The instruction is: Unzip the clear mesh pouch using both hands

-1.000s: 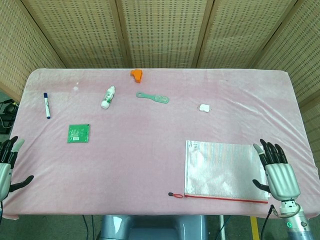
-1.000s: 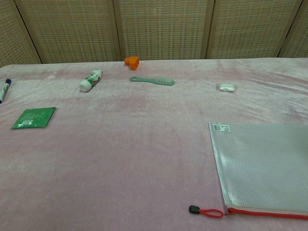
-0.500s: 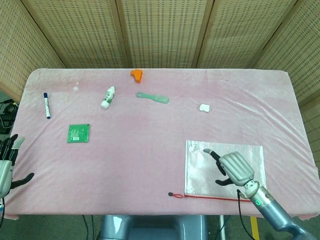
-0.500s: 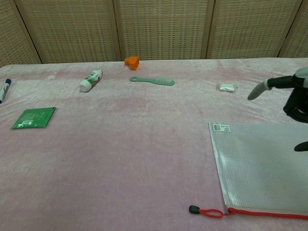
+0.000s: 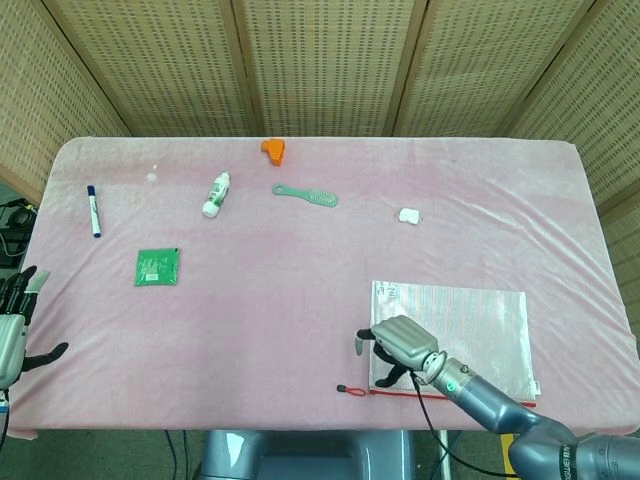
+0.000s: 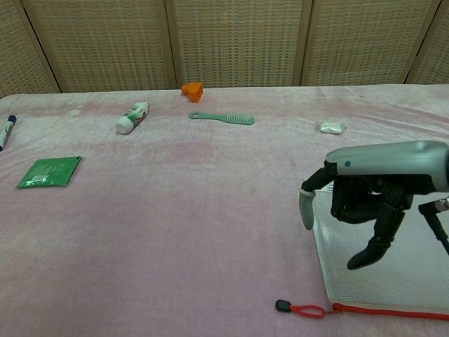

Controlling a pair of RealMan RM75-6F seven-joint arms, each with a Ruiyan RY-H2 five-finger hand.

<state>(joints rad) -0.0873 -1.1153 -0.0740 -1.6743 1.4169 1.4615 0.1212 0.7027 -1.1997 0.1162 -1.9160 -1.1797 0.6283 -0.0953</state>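
The clear mesh pouch (image 5: 470, 325) (image 6: 407, 274) lies flat at the near right of the table, its red zipper (image 5: 450, 396) (image 6: 393, 311) along the near edge. A red pull cord with a black tab (image 5: 349, 390) (image 6: 298, 308) sticks out to the left. My right hand (image 5: 398, 346) (image 6: 372, 200) hovers over the pouch's left end, fingers partly curled and slanting down, holding nothing. Whether it touches the mesh is unclear. My left hand (image 5: 14, 322) is at the table's left edge, fingers apart, far from the pouch.
On the pink cloth (image 5: 300, 290) lie a green packet (image 5: 158, 266) (image 6: 48, 171), a blue marker (image 5: 93, 210), a white tube (image 5: 216, 193) (image 6: 132, 117), a green comb (image 5: 306, 195) (image 6: 222, 117), an orange object (image 5: 273, 149) (image 6: 192, 90) and a small white piece (image 5: 408, 215) (image 6: 330, 127).
My right hand has swept left from the pouch's right edge across it to its left end. The left hand has barely shifted.
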